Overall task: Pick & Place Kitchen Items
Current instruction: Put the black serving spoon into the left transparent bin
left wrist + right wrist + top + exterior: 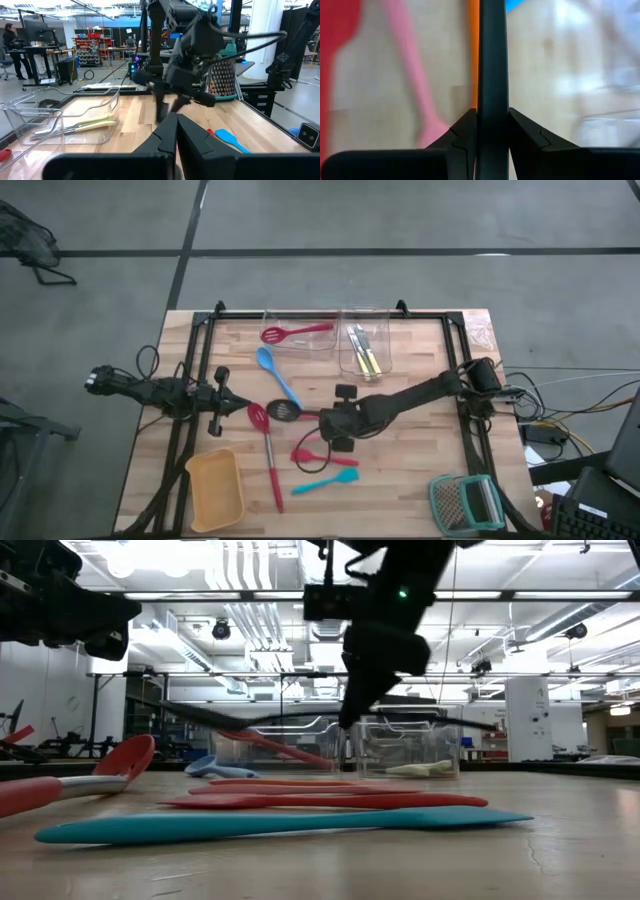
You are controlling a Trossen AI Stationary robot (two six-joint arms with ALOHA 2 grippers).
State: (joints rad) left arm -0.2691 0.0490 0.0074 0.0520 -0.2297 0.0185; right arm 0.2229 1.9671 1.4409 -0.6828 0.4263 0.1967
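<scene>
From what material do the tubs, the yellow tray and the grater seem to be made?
The tubs look like clear, glossy plastic: the wood and cutlery show through their walls. The yellow tray looks like matte, opaque plastic or silicone; which one is unclear. The grater seems to be perforated, shiny metal in a teal frame, probably plastic.

The counter [420,460] is pale wood grain. On it lie a blue spoon [275,375], a black spoon [285,410], a teal spatula [325,482] at six o'clock, and a yellow tray [215,490].
</scene>
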